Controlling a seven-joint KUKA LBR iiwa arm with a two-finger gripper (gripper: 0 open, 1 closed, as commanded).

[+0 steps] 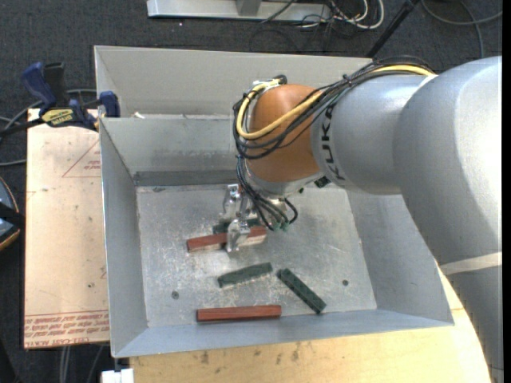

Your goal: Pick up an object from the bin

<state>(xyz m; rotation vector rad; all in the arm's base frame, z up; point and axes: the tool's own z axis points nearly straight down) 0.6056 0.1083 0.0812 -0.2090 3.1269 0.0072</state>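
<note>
Gripper [236, 241] is down at the bin floor, mid-bin, right on top of a red-brown flat bar [204, 243]. Can't tell if it's open or clamped: the fingertips are in view at the bar, but I can't see whether they press on it, so I'm not claiming a hold.

Key relation: the bar's long axis runs roughly left-right in the camera view, with the right end tipped slightly toward the back wall. I'm over its right-hand part. Most of the exposed length sticks out to the view's left of me, and only a short stub shows on the right. My guess is that any grasp has to close across the narrow width, and that it's off-centre, so the bar could swing left-end-down on lift.

Next out: a dark green bar [245, 274] lies just toward the front of me, roughly parallel and clear of the red-brown one. A second dark green bar [302, 291] is front-right, angled diagonally and near the first but apart from it.

Farthest: another red-brown bar [239, 313] sits along the front wall of the bin [120, 238], well apart from me. Neither it nor the two green bars interferes with a straight lift.
</note>
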